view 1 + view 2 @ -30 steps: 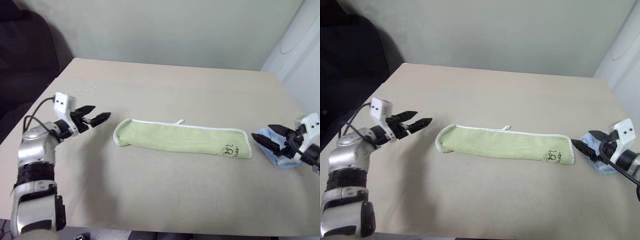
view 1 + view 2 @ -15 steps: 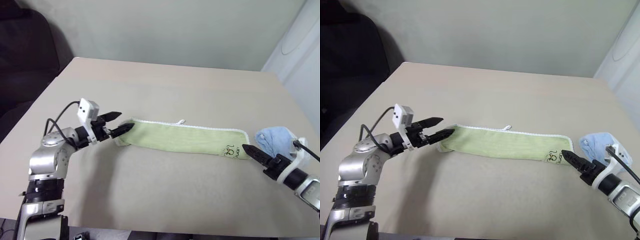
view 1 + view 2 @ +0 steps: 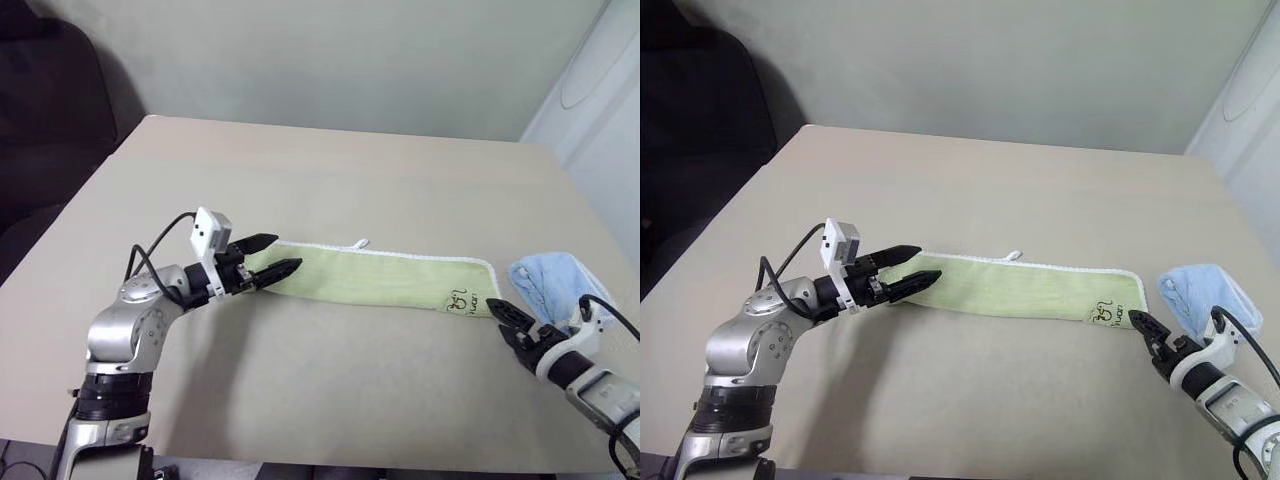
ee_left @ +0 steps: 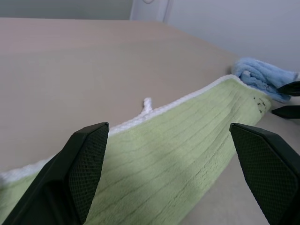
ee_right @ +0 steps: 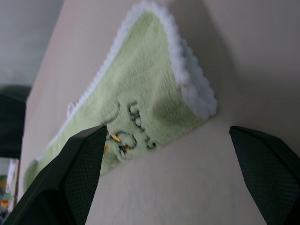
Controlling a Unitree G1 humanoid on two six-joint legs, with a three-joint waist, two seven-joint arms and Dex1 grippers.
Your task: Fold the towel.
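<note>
Approach is being completed on both ends of the towel [image 3: 375, 279], which is lying as a long flat strip across the middle of the frame on the table [image 3: 330, 180], its white loop on the far edge and its printed logo at the right end. At centre left, the left gripper [image 3: 270, 270] is arriving from the left-hand margin, where it was hanging well clear of the cloth one second ago; its black fingers are now standing spread and empty over the towel's rounded left end, grasping nothing. In the left wrist view the green terry surface is running away between the two open fingers [image 4: 79, 164]. Toward lower right, the right gripper [image 3: 507, 318] is dropping from beside the light blue cloth [image 3: 555, 282] to a point just off the towel's logo corner, its fingers likewise parted and empty. The blue cloth, earlier partly covered by that gripper, is now lying exposed at the right of the frame, apart from the towel. Judged from this layout, no fold of this strip is yet being made: both grippers are lining up to pinch the two short ends, and closing on the cloth is the likely next requirement.
</note>
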